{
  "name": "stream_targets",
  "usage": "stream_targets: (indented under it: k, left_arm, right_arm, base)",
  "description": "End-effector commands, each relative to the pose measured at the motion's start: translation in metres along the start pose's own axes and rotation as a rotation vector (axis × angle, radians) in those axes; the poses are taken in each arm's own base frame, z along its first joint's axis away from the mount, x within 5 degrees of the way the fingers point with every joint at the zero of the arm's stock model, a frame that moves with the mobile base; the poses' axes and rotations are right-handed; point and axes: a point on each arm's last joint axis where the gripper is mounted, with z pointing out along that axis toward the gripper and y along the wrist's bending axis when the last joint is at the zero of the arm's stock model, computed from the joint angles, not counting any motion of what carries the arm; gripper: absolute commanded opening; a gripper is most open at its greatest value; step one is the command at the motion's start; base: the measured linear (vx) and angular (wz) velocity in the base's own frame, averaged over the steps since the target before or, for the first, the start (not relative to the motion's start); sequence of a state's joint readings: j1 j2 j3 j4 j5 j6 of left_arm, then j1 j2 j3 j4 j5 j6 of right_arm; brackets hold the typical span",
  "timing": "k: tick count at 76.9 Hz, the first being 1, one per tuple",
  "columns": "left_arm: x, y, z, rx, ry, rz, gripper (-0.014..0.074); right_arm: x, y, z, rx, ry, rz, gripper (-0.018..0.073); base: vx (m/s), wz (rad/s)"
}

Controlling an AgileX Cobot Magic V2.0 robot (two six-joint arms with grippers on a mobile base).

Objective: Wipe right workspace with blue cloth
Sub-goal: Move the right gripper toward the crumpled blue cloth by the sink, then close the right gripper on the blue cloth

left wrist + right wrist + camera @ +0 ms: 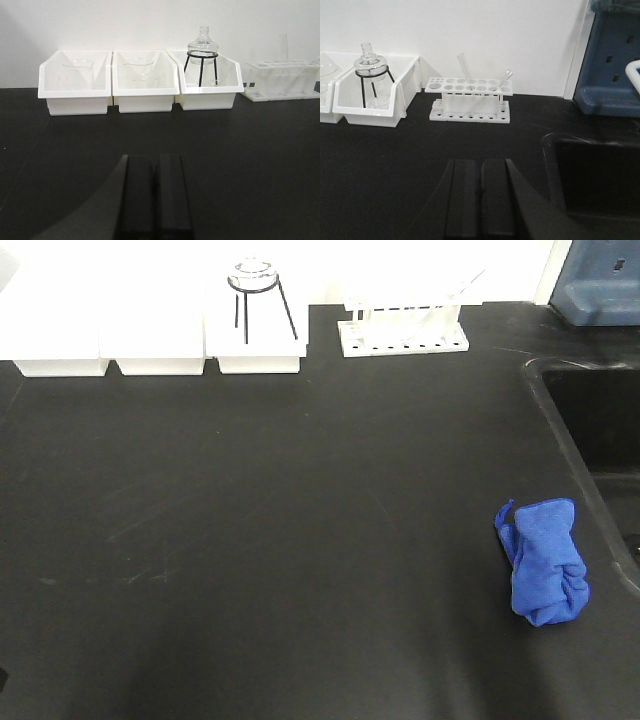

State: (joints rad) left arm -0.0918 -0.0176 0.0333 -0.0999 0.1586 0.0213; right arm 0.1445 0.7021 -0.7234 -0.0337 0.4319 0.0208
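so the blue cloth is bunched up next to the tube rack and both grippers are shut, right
No: the front view shows the cloth bunched up next to the sink, far from the tube rack. The left gripper and right gripper are shut.

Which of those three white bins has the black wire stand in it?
The rightmost bin, beside the tube rack; its black stand carries a glass flask.

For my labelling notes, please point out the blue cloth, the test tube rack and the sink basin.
blue cloth (545, 562), front view, middle of the bunch.
test tube rack (469, 102), right wrist view, front face.
sink basin (605, 420), front view, bare inside.
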Motion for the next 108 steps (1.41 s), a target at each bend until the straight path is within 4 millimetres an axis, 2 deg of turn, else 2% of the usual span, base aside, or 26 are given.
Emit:
stream_targets:
  k: [1,13,22,28,44,49,58,67,77,88,108]
  left_arm:
    - [-0.016,-0.001,-0.003,0.001,-0.117,-0.003,-0.0006]
    - [-0.016,-0.001,-0.003,0.001,-0.117,-0.003,-0.0006]
    - [-0.016,-0.001,-0.003,0.001,-0.117,-0.003,-0.0006]
    - [-0.016,-0.001,-0.003,0.001,-0.117,-0.003,-0.0006]
    - [-0.016,-0.001,-0.003,0.001,-0.117,-0.003,-0.0006]
    - [-0.016,-0.001,-0.003,0.001,-0.117,-0.003,-0.0006]
    - [-0.016,-0.001,-0.003,0.001,-0.117,-0.003,-0.0006]
    - [-0.016,-0.001,-0.003,0.001,-0.117,-0.003,-0.0006]
    - [-0.016,-0.001,-0.003,0.001,-0.117,-0.003,-0.0006]
    - [-0.016,-0.001,-0.003,0.001,-0.117,-0.003,-0.0006]
    - [-0.016,-0.001,-0.003,0.001,-0.117,-0.003,-0.0006]
  right_arm:
    - [-0.017,0.0,-0.003,0.003,-0.095,0.003,-0.0006]
    - [-0.016,0.0,-0.003,0.002,-0.083,0.003,0.0036]
    - [-0.015,0.0,-0.003,0.002,-0.081,-0.009,0.0137]
    - [-0.015,0.0,-0.003,0.004,-0.081,-0.012,0.0256]
    - [-0.015,-0.001,-0.003,0.014,-0.078,-0.031,0.0649]
    - [-0.014,-0.002,-0.003,0.017,-0.069,-0.036,0.0732]
    - [-0.01,-0.002,-0.003,0.021,-0.001,-0.035,0.0726]
    - [-0.007,-0.004,0.008,0.036,0.191,-0.015,0.0694]
    - [-0.002,-0.008,0.035,0.079,0.416,-0.037,0.0636]
    - [0.019,-0.009,0.071,0.091,0.607,-0.06,0.0573]
    - [0.053,-0.008,0.117,0.084,0.838,-0.068,0.0552]
  base:
    - [0.0,0.0]
    - [0.0,0.0]
    - [0.0,0.0]
    - [0.0,0.0]
    - [0.0,0.0]
    - [0.0,0.0]
    - [0.0,0.0]
    - [0.0,0.0]
    - [0.0,0.0]
    - [0.0,0.0]
    - [0.0,0.0]
